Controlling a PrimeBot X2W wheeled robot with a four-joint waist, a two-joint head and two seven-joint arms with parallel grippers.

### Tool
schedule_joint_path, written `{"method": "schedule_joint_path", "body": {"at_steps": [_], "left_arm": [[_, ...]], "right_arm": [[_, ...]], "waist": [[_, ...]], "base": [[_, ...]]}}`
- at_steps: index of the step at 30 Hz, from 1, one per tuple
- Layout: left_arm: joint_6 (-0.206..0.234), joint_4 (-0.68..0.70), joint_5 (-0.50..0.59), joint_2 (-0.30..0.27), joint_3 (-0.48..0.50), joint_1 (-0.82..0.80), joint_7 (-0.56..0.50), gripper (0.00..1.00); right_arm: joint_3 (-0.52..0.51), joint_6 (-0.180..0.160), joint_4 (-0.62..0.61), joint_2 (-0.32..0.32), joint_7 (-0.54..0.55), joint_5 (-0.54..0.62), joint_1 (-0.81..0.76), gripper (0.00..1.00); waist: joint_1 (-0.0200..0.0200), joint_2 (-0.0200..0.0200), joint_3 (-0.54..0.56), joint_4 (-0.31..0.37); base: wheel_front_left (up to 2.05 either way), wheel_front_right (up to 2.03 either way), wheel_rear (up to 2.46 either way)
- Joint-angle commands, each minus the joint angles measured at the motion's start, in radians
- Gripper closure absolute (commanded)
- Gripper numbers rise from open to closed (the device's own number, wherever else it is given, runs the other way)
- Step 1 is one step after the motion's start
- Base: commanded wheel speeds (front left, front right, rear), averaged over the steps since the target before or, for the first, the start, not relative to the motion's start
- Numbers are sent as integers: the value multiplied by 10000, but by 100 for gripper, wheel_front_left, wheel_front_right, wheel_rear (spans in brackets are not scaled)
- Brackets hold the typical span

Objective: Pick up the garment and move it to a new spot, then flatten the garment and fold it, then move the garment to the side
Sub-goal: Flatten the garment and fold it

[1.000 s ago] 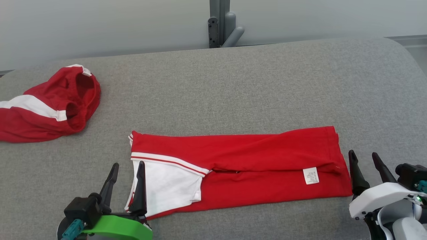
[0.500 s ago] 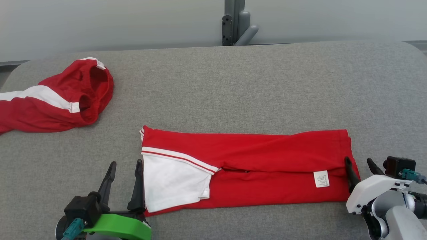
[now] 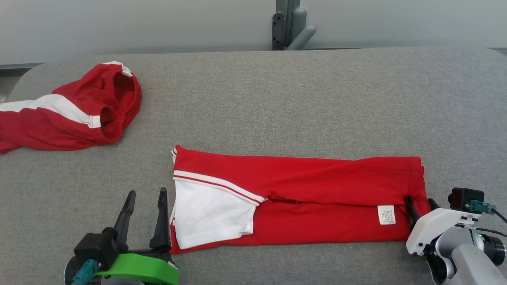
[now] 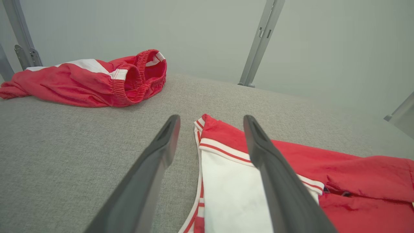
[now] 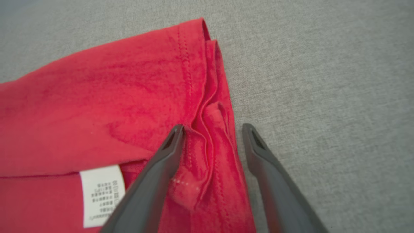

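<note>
In the head view, the folded red garment (image 3: 309, 186) lies flat on the grey table (image 3: 277, 99), between the two end effectors. The left end effector (image 3: 146, 192) is just to the left of the garment's white patch (image 3: 210, 213). Its two fingers are spread apart and hold nothing. The right end effector (image 3: 419, 201) is at the other end of the garment, right at the edge of the cloth. A small white tag (image 3: 386, 214) sits just to the left of it. Far up and to the left of the left end effector lies a bunched pair of red shorts (image 3: 75, 114) with a white stripe. A grey post (image 3: 289, 23) stands behind the table.

In the left wrist view, the left end effector (image 4: 211, 119) is wide open. The corner of the garment (image 4: 339, 168) shows between its fingers, and one finger is in front of the white patch (image 4: 233, 194). The red shorts (image 4: 90, 81) are farther off, past the other finger.

In the right wrist view, the right end effector (image 5: 213, 127) is spread open too. The bumpy edge of the garment (image 5: 113, 97) runs between its fingers. One finger is over the red cloth and the other is over the bare table (image 5: 323, 97). I cannot tell if the tips touch the cloth. The white tag (image 5: 102, 194) is beside the finger over the cloth.
</note>
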State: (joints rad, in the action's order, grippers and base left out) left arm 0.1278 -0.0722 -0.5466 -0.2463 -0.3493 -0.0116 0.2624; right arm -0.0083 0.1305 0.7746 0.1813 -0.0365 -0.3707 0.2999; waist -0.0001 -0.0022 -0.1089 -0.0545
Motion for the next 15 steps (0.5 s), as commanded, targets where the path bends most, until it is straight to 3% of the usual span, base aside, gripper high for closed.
{"method": "schedule_joint_path", "body": {"at_steps": [1, 2, 3, 15], "left_arm": [[-19, 19, 91, 4, 63, 51, 31, 0], [-43, -2, 94, 7, 95, 52, 31, 0], [-52, -20, 106, 11, 123, 52, 31, 0], [-161, -101, 270, 149, 260, 95, 31, 0]], "right_arm": [[161, 3, 188, -92, 85, -117, -76, 75], [254, 3, 211, -85, 101, -206, -65, 94], [332, 3, 232, -78, 100, -288, -46, 100], [684, -9, -256, 351, -71, -1635, 410, 100]], "waist": [[1, 22, -6, 26], [1, 22, -12, 48], [1, 22, -18, 70], [1, 22, 23, 387]], "base": [[0, 0, 0], [0, 0, 0], [0, 0, 0], [0, 0, 0]]}}
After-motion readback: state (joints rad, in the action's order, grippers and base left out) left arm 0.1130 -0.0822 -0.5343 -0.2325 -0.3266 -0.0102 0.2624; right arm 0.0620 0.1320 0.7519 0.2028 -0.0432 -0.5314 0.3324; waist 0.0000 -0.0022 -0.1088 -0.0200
